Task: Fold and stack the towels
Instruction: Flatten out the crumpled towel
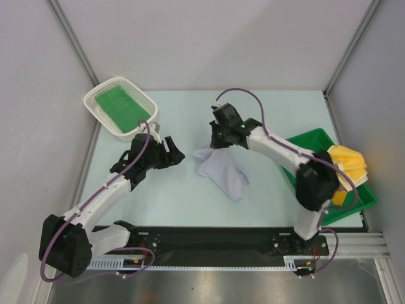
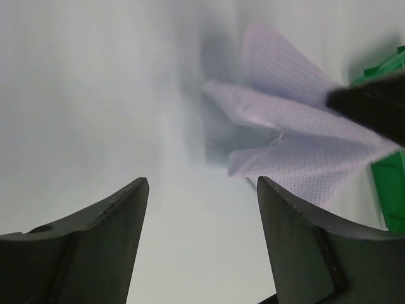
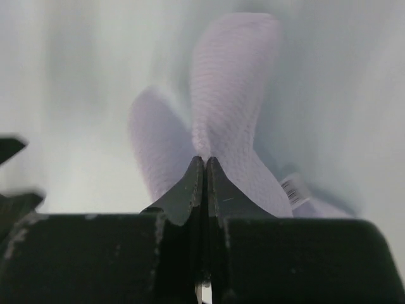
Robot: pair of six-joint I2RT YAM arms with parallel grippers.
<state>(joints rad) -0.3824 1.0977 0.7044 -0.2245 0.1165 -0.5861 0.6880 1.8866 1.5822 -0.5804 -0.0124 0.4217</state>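
Now white towel bunched, limp, corner pinched in R tool; L tool agape.

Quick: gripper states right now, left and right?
Left gripper: open, holding nothing.
Right gripper: closed, pinching the white towel.

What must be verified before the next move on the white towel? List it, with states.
1. Right gripper pinching the white towel: ok, jaws shut on a fold.
2. Left gripper free: ok, jaws open, empty, beside the white towel.
3. White towel lying flat: not ok, bunched.
4. Pinch sits at a corner: cannot tell.
5. Basket and tray out of the way: ok, both stand apart from the white towel.
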